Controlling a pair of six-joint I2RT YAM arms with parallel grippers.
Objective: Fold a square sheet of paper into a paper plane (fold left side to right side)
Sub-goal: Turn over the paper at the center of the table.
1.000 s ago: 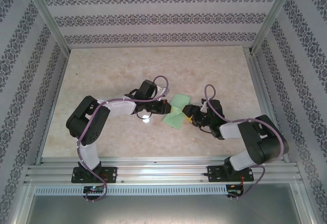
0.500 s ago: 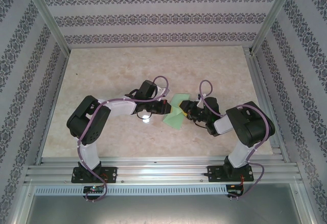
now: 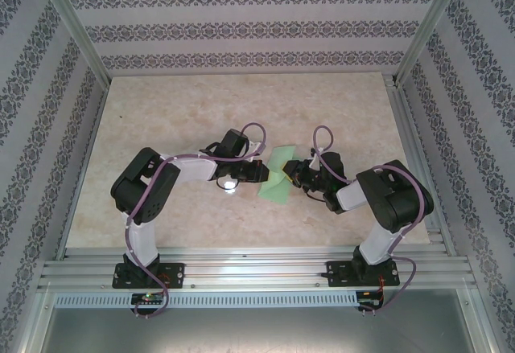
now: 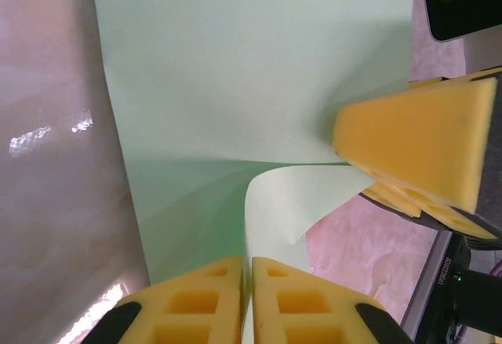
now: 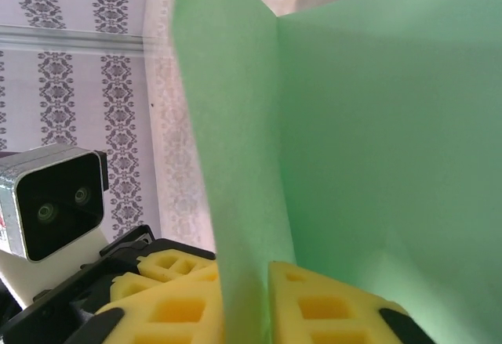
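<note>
Early in the fold: paper gathered between both tools, no plane shape yet

Over the table (image 3: 161,128), the sheet of paper (image 3: 279,178) sits between the two tools, pinched narrow where they meet it and flaring wider on either side; I judge the left-to-right fold begun but not pressed flat, with every nose and wing crease left to do; its long axis runs crosswise to the line joining the tools, one end past them toward the far wall, the other back toward the arm bases, and with no tip formed it points nowhere; the left tool (image 4: 247,269) is clamped on one edge, the right tool (image 5: 245,269) still closing on the opposite side
</note>
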